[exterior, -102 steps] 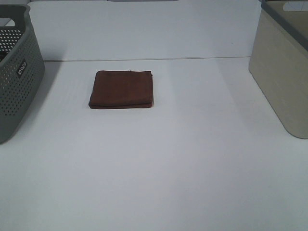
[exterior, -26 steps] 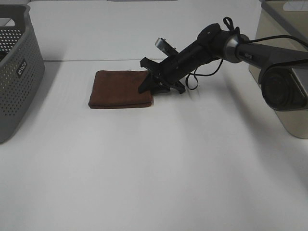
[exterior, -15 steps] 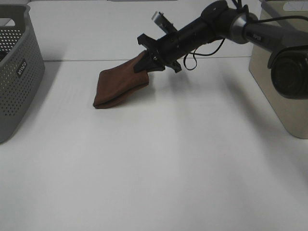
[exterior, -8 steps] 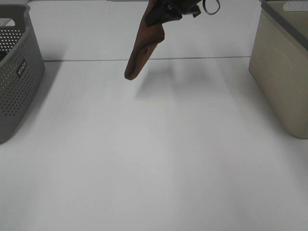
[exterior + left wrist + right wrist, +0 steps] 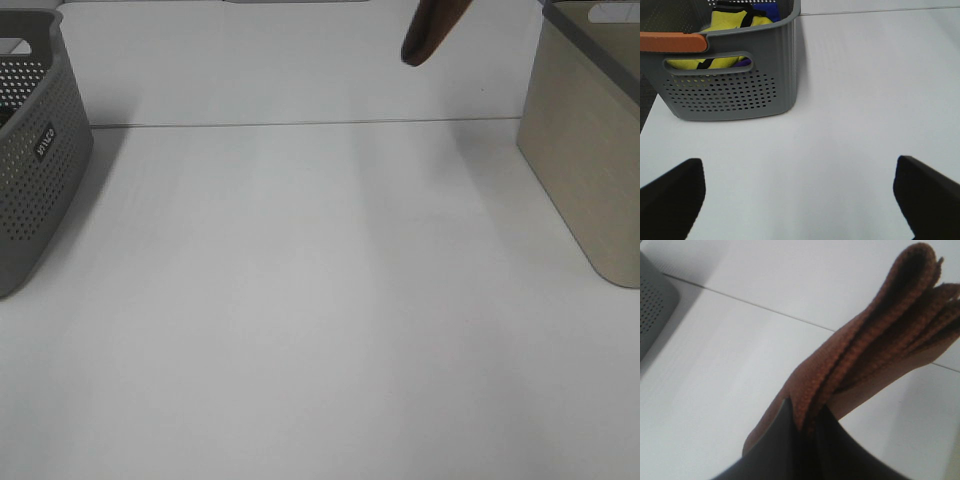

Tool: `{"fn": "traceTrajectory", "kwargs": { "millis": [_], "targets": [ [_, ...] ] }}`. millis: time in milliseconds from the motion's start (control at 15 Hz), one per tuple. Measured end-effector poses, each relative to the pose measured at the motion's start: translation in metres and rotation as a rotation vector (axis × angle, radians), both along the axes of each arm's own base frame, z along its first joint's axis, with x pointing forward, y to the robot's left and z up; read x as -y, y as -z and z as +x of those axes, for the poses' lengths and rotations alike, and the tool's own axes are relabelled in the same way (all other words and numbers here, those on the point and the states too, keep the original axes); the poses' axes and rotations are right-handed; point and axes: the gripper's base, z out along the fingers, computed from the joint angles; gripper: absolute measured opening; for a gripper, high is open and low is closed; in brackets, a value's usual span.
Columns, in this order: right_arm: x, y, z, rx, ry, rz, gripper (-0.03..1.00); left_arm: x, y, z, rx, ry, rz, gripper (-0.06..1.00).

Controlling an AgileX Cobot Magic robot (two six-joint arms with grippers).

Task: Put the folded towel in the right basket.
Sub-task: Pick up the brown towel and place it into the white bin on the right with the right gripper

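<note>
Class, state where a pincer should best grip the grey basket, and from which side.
Take the grey basket by the handle slot under its rim, coming from the slotted wall facing the left pincer: one finger likely fits through the slot, the other over the rim.

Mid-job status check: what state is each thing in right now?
folded towel: pinched, hanging in the air, not yet in the basket.
right gripper: shut on the folded towel.
left gripper: open, fingers wide, holding nothing.
right basket: upright on the table, interior mostly out of view.
left basket: upright, holding a yellow item.
</note>
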Motion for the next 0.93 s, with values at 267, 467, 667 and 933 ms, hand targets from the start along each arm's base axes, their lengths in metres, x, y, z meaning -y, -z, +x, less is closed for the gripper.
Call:
{"fn": "traceTrajectory", "kwargs": {
  "millis": [267,467,667,933],
  "targets": [
    [0.079,-0.028,-0.009,0.055,0.184,-0.01,0.04,0.0,0.0,0.0,0.0,0.0,0.0,0.97],
    [0.131,-0.035,-0.015,0.064,0.31,-0.007,0.04,0.0,0.0,0.0,0.0,0.0,0.0,0.97],
    [0.17,-0.028,-0.015,0.047,0.402,-0.008,0.04,0.0,0.0,0.0,0.0,0.0,0.0,0.97],
    [0.192,0.033,0.005,-0.133,0.457,-0.007,0.05,0.0,0.0,0.0,0.0,0.0,0.0,0.97]
  ]
}}
